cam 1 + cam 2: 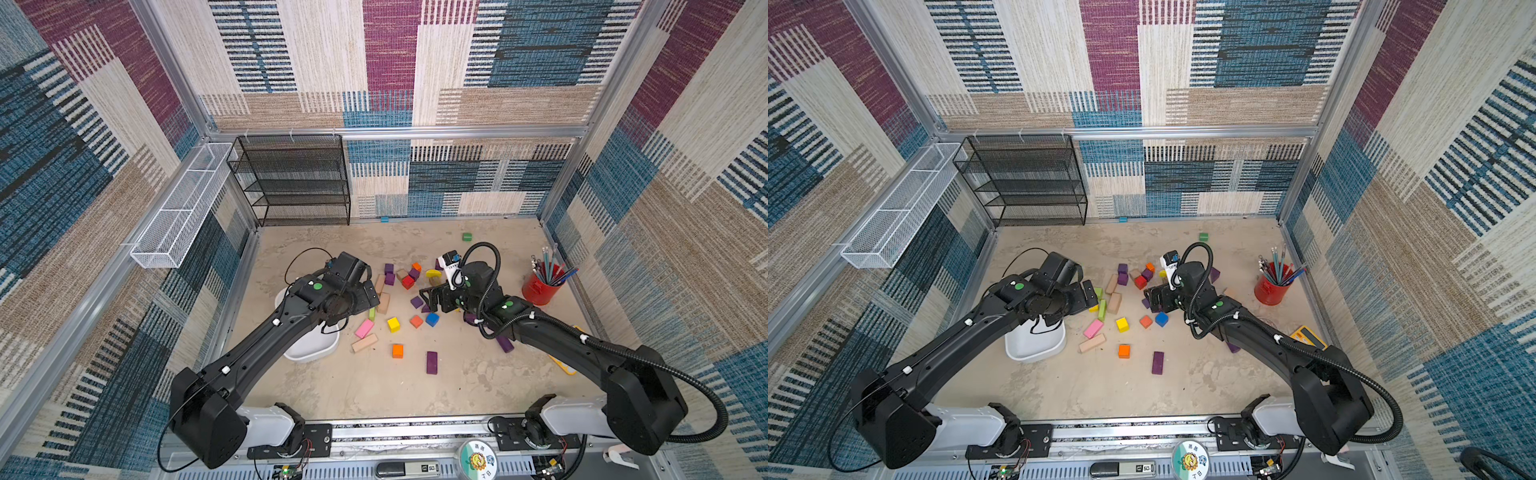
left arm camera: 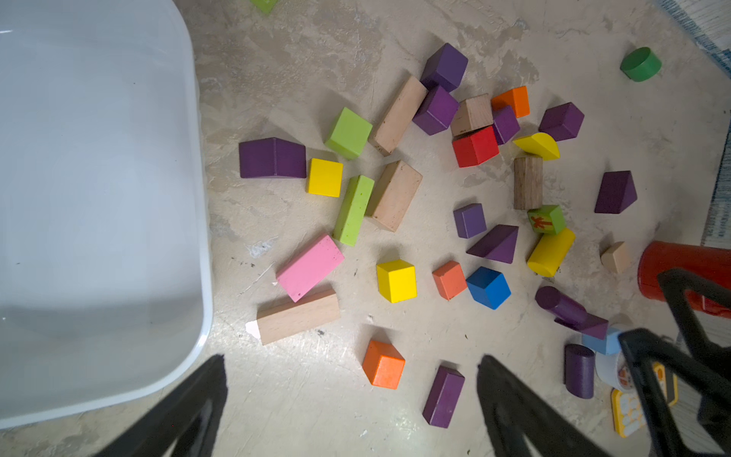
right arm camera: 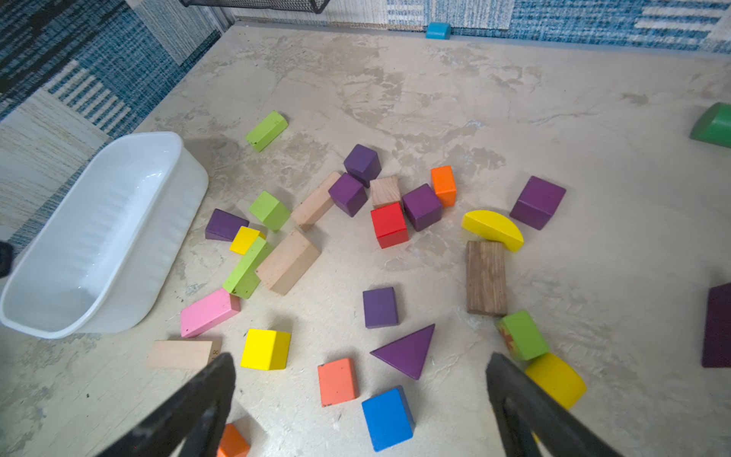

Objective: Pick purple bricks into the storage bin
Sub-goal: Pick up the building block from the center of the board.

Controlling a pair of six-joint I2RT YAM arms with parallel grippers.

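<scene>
The white storage bin (image 1: 311,349) stands at the left, partly under my left arm; the part of its inside (image 3: 118,221) that shows is bare. Purple bricks lie scattered on the floor: cubes in the middle cluster (image 1: 389,274), a wedge (image 2: 272,158) beside the bin's rim (image 2: 205,277), an oblong (image 1: 432,362) near the front, a cylinder (image 2: 579,370). My left gripper (image 2: 351,358) hangs open over the floor by the bin's right side, holding nothing. My right gripper (image 3: 360,356) is open above a purple wedge (image 3: 407,350) and a purple cube (image 3: 379,308).
Wooden, yellow, green, orange and red blocks lie mixed among the purple ones, with a pink oblong (image 1: 364,328) and a blue cube (image 1: 432,319). A red pencil cup (image 1: 540,289) stands at the right. A black mesh rack (image 1: 295,178) and a white wire basket (image 1: 183,208) stand at the back left.
</scene>
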